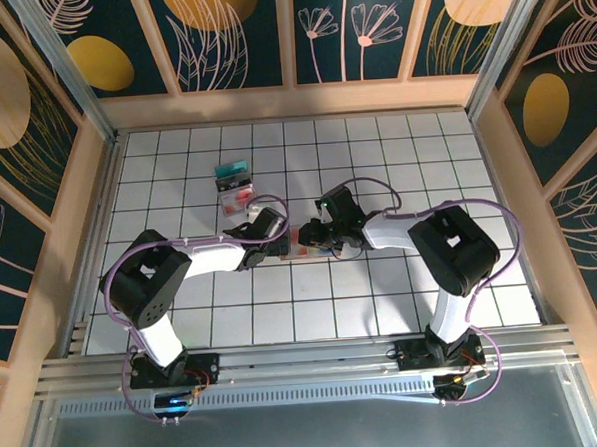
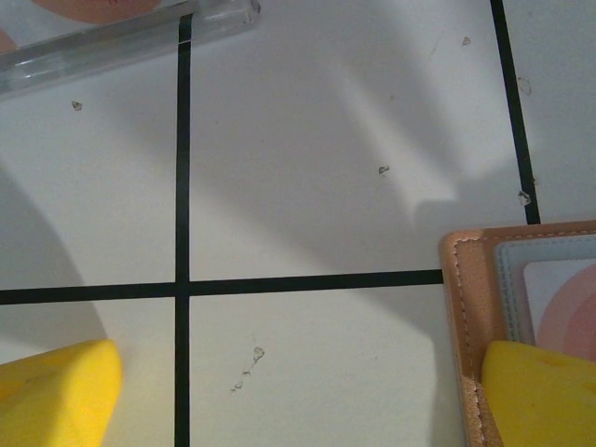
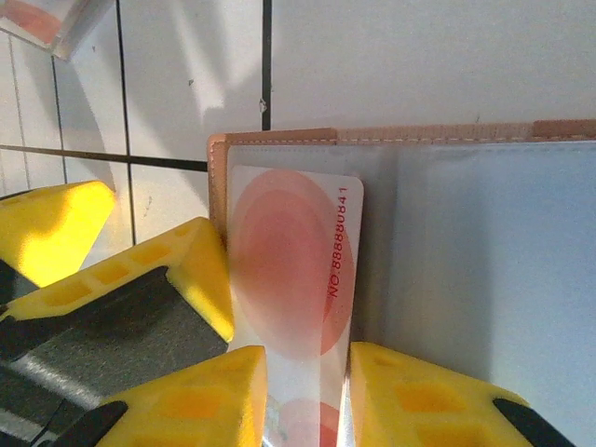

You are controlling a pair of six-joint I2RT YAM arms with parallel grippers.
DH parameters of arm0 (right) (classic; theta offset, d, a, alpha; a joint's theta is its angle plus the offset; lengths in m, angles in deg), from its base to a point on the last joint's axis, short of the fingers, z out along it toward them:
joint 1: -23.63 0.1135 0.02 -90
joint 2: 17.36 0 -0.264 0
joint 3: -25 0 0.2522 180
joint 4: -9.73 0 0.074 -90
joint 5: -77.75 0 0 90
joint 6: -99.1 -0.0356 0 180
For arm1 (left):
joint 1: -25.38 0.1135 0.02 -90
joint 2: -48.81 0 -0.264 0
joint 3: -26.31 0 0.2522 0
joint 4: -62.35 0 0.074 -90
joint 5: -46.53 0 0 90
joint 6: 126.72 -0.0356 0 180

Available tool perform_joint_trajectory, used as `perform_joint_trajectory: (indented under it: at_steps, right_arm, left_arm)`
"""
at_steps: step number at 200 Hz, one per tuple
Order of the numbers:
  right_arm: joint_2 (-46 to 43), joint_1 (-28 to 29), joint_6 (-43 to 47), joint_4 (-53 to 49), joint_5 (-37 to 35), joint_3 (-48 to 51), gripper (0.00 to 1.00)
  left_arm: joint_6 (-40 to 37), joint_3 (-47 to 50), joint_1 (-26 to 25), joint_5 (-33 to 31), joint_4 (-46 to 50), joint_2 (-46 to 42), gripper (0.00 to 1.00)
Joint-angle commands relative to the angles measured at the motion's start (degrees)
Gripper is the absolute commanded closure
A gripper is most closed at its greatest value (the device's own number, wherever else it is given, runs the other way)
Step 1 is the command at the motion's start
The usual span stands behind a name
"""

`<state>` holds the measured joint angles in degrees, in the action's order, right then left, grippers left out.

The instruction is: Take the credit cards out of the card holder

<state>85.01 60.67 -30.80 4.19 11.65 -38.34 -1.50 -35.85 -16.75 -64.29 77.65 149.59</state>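
Observation:
The card holder lies open on the tiles between both arms, pinkish-brown at the rim and grey-blue inside. A white credit card with red circles sticks out of its left pocket. My right gripper is part open over that card's near end, not yet gripping it. My left gripper is open; its right finger rests on the holder's edge, its left finger on bare tile. A teal credit card and a red-white one lie on the table farther back.
A clear-edged card with a pink circle lies on the tile just beyond the left gripper. The left arm's yellow fingers sit close beside the holder's left edge. Wooden walls ring the tiled floor.

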Motion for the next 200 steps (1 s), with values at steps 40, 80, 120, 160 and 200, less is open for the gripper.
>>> perform_joint_trajectory:
  at_steps: [40, 80, 120, 160, 200]
  right_arm:
    - [-2.02, -2.02, -4.87, 12.14, 6.25, 3.64, 0.73]
    - [-0.84, -2.76, -7.04, 16.44, 7.54, 4.49, 0.75]
    - [0.24, -3.23, -7.85, 17.62, 8.26, 4.74, 0.76]
    - [-0.33, -4.23, -9.21, 20.05, 9.61, 6.75, 0.76]
    - [-0.14, -4.95, -11.29, 23.99, 11.58, 8.68, 0.83]
  left_arm:
    - [0.15, 1.38, -0.77, 1.44, 2.74, 0.92, 0.01]
    - [0.20, 1.39, -0.85, 1.55, 2.94, 0.72, 0.01]
    - [0.55, 1.22, -1.02, 1.32, 3.27, 0.27, 0.01]
    - [0.49, 0.86, -1.02, -1.13, 4.79, -1.28, 0.01]
    - [0.05, -0.20, -1.02, -1.61, 5.40, -0.74, 0.01]
